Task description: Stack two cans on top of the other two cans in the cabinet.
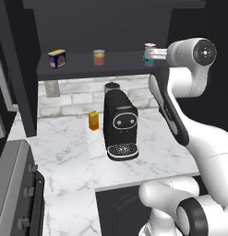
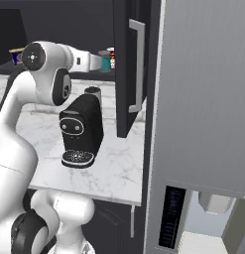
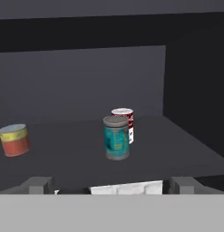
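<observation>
Currently all four cans stand apart along the cabinet (image 1: 87, 69) shelf: blue tin (image 1: 57, 59) at the left end, red-orange can (image 1: 99, 57) mid-shelf, then teal can (image 3: 116, 137) just before the red-and-white can (image 3: 124, 118) at the right end. Nothing is stacked yet. The gripper (image 3: 111, 186) hangs at the shelf's front edge facing the teal can, jaws wide and empty, apparently lined up to take it first.

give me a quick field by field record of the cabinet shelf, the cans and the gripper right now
cabinet: dark, open front, four cans standing on its shelf
blue tin: far left, nothing on top
red-orange can: middle of the shelf, standing alone
teal can: right side, upright, straight ahead of the hand
red-and-white can: just behind the teal can
gripper: open, holding nothing, short of the teal can
stacking: none done yet
counter below: coffee machine, orange carton
</observation>
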Tool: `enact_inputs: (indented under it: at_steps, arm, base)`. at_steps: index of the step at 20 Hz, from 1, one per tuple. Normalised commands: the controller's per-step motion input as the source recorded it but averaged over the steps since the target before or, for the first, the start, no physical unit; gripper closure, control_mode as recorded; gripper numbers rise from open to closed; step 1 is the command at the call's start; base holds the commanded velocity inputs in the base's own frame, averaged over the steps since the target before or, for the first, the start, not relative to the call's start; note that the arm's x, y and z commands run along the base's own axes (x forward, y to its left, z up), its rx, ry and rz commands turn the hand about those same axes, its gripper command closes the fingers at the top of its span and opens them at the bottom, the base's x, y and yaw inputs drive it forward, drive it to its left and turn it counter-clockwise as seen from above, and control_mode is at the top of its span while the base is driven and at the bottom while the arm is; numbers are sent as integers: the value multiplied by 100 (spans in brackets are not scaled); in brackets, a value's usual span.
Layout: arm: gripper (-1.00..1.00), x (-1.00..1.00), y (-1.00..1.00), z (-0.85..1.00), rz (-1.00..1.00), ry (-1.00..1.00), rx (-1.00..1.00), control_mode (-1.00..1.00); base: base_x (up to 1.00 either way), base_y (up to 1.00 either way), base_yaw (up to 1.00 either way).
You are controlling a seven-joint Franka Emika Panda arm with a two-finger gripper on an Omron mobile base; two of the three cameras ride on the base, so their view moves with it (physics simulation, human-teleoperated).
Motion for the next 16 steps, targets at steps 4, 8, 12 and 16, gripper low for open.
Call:
enact_inputs:
  at_steps: [4, 8, 12, 16]
  arm:
    - [-100, 26, 0, -10, 1, 1, 0, -100]
    - [-100, 26, 0, 0, 0, 0, 0, -100]
    - [-100, 32, -10, 0, 0, 0, 0, -100]
    - [-100, 35, -8, 0, 0, 0, 0, -100]
  base:
    - [0, 0, 0]
    - [0, 0, 0]
    - [0, 0, 0]
    - [0, 0, 0]
